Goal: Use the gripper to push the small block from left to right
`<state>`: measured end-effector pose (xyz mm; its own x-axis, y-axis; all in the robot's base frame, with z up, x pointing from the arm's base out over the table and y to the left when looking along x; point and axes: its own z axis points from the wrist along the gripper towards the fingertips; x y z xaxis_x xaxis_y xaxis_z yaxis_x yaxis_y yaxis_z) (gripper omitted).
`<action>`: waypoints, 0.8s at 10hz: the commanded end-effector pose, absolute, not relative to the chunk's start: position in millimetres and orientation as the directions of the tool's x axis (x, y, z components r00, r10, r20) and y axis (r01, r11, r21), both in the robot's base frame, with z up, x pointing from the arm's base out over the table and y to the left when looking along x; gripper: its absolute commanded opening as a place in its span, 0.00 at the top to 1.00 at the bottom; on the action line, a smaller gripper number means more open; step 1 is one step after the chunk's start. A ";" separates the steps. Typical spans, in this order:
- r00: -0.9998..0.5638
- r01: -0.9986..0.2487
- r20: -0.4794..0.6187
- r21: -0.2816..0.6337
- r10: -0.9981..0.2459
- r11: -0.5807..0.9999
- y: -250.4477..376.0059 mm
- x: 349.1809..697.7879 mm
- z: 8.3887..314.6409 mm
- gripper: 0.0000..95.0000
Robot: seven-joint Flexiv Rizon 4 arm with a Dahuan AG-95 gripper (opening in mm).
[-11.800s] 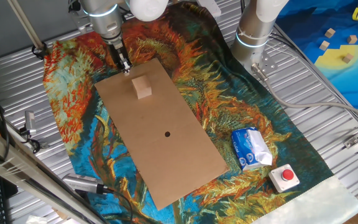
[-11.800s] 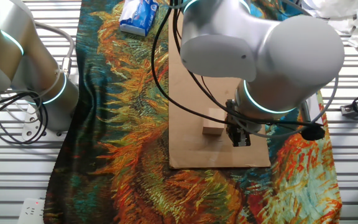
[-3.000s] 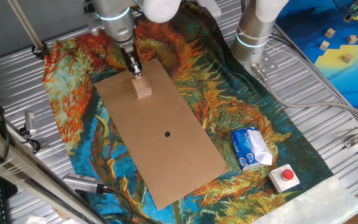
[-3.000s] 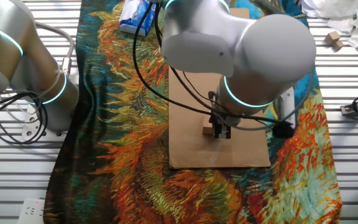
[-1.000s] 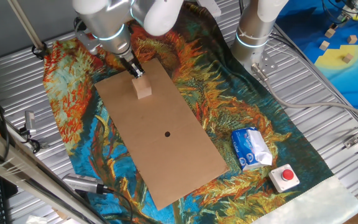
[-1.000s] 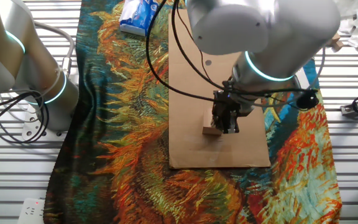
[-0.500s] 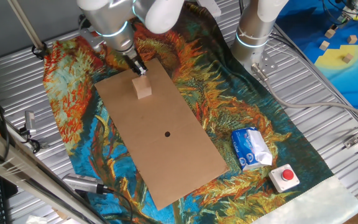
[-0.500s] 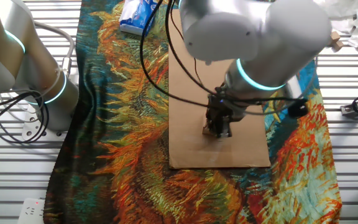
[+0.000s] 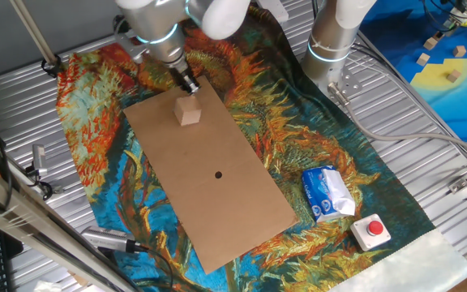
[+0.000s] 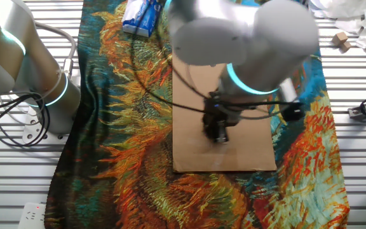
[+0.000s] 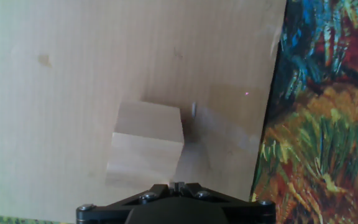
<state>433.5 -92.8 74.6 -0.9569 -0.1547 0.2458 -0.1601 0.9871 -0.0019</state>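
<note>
Your gripper (image 9: 187, 85) has its fingers pressed together, gripping nothing, so the narrow tip works as a pusher. The small block (image 9: 189, 112) lies just ahead of the tip on the cardboard sheet (image 9: 217, 203), near its end edge; contact is unclear.

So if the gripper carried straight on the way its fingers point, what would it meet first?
Most likely the small block, which sits directly ahead of the gripper on the cardboard sheet. The remaining gap, if any, cannot be judged.

A ribbed metal table (image 9: 428, 174) carries a colourful painted cloth (image 9: 96, 138).
</note>
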 end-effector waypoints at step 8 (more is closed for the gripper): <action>-0.974 -0.131 0.188 0.000 -0.129 0.991 -97.3 437.9 52.8 1.00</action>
